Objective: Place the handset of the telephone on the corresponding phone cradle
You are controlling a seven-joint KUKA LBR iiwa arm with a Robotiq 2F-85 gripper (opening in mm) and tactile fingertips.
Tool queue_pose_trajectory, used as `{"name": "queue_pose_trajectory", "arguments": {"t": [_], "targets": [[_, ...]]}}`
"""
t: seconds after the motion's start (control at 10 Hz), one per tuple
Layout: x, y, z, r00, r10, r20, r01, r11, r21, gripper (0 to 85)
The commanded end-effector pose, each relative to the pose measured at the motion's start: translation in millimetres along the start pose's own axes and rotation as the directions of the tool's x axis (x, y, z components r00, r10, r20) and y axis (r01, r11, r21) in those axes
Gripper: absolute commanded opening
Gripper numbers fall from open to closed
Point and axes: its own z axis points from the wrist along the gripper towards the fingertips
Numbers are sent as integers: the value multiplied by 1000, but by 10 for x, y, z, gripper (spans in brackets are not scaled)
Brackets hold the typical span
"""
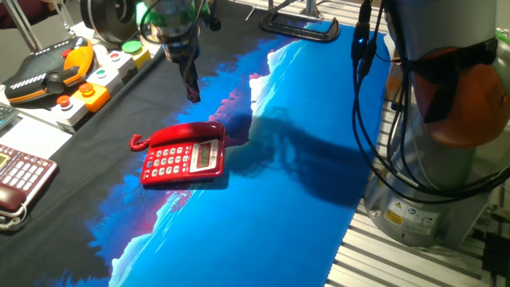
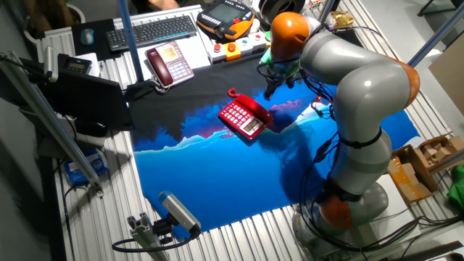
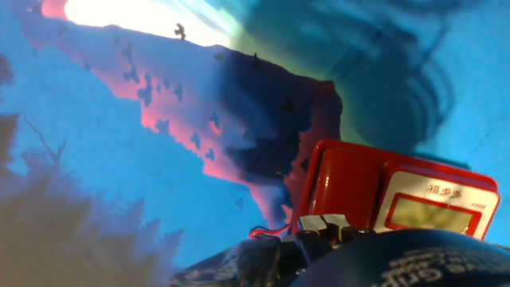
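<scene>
The telephone [image 1: 185,159] is glossy red plastic with a smooth grey display; beneath it lies a matt printed blue cloth [image 1: 263,207]; beside the cloth, the tabletop [image 2: 239,232] shows ribbed bare metal.

telephone [image 3: 398,199] cut off at hand view's bottom edge — hand [image 1: 192,94] fingertips blurred, gap unreadable

blue landscape-print mat [image 1: 263,199] over the table, dark maroon phone [image 2: 168,62] off to the side, black keyboard [image 2: 152,30] behind it, orange-and-black teach pendant [image 1: 49,72], button box [image 1: 103,80] nearby
</scene>
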Motion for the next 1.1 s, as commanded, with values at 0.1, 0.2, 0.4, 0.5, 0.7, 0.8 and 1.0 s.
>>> {"name": "queue_pose_trajectory", "arguments": {"t": [0.1,0.2,0.4,0.5,0.7,0.8,1.0], "targets": [[-10,25,-10,991,-130,-8,130,991,-21,7],[-15,32,-17,981,-195,-2,194,980,-38,7],[-20,44,-23,961,-277,-3,276,960,-48,7],[-18,42,-26,953,-304,0,304,951,-49,7],[-19,41,-29,936,-351,-8,351,936,-42,7],[-18,39,-27,930,-367,-19,367,929,-42,7],[-17,38,-27,920,-392,-18,391,920,-44,7]]}}
